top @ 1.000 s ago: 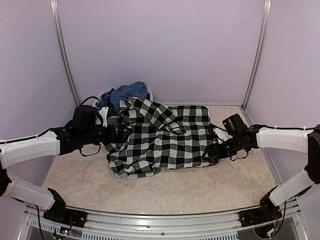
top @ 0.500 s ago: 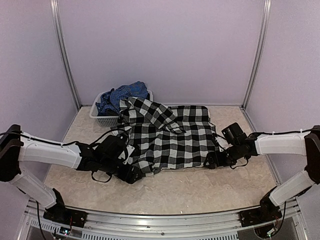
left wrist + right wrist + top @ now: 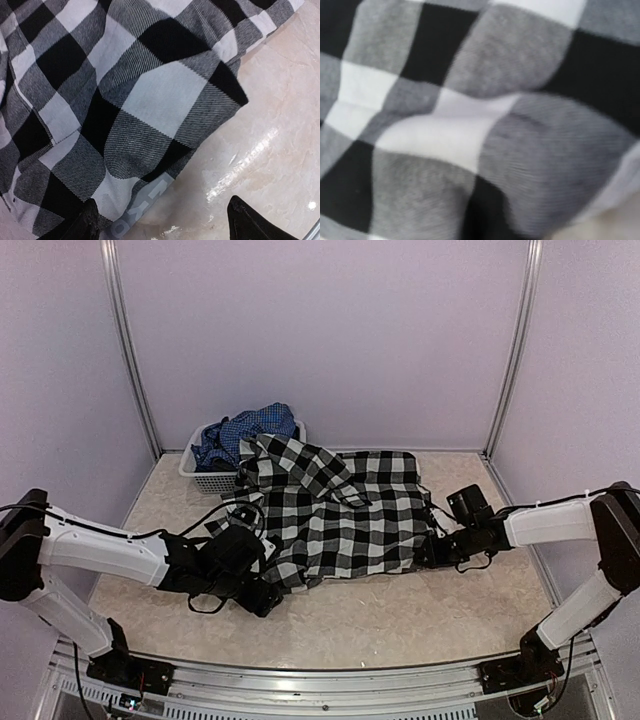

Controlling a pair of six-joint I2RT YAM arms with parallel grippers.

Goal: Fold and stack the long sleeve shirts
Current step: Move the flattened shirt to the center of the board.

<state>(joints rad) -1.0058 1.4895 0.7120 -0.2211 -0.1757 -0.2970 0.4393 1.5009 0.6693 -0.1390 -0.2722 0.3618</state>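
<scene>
The pale marbled bench [image 3: 400, 615] fills the floor of the booth, and most of its middle is covered by the black-and-white checked shirt [image 3: 345, 525], spread out but rumpled, with a fold thrown across its far left part so that its outline there is hard to follow. The left arm [image 3: 100, 550] reaches low across the near left of the bench to the shirt's near left corner; the right arm [image 3: 555, 523] reaches in from the right to the shirt's right edge. At the far left stands a white basket [image 3: 205, 480], its right side hidden by the checked cloth, with the blue shirt [image 3: 245, 428] heaped in it and spilling over the rim. In the left wrist view the left fingers [image 3: 242, 224] are spread wide, only their dark tips showing at the bottom edge, one over bare bench and the other at the shirt's hem, where a grey strip with pale letters [image 3: 150, 200] is too partial to read. The right fingers [image 3: 428, 554] are at the cloth's edge, but from above they are a dark blur, and the right wrist view is filled with blurred check, so whether they pinch it cannot be told.
</scene>
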